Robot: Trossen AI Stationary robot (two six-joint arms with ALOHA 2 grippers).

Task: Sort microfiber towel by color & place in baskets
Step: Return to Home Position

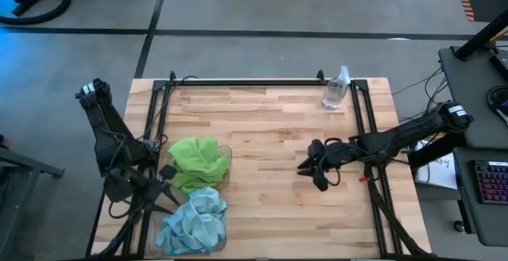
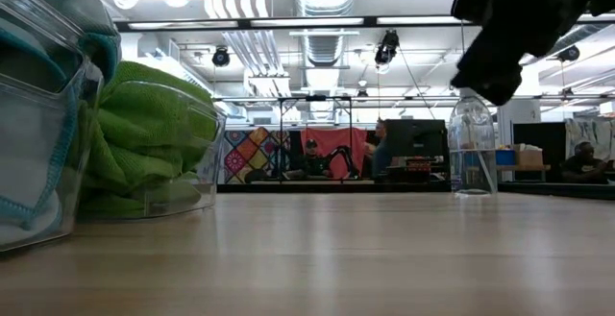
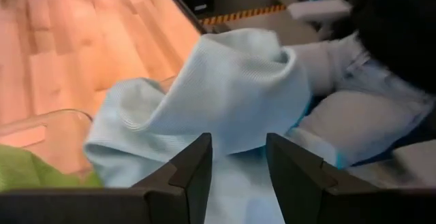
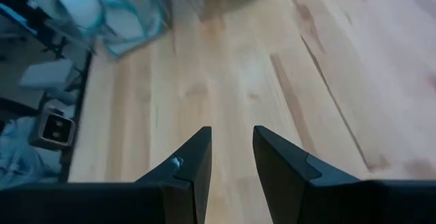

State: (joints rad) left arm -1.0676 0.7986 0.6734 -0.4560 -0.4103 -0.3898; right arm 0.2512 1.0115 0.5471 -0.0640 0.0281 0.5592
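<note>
Sort looks finished: the lime green towels (image 1: pixel 198 163) are heaped in the upper bin (image 2: pixel 192 193) at lower left of the high view. The pale blue towels (image 1: pixel 193 223) are heaped in the lower bin (image 2: pixel 38 177) directly below it. The bins are touching or nearly so, can't tell which. No loose cloth shows on the table (image 1: pixel 270 126), so my read is that only the retreat to home is left. Over the blue pile hangs the left gripper (image 3: pixel 237 142), fingers spread, nothing between them, with a raised fold of blue right ahead of the tips. Best move there: lift straight up first, then swing back toward the left side of the high view. Leave the fingers apart so no fabric gets pinched and dragged out. Both piles crown above the rims, so a low sideways sweep could pull cloth over the edge. The lower bin also sits close to the table's bottom edge, so a nudge could push it off. At centre-right of the high view the right gripper (image 1: pixel 312 167) is above bare wood, fingers mostly shut and empty, well apart from both bins, open table around it. Its only neighbours are the spray bottle (image 1: pixel 336 89) near the table's upper right corner and the black frame rail (image 1: pixel 359 122) down the right side. Backing out along its own arm line should clear both.
</note>
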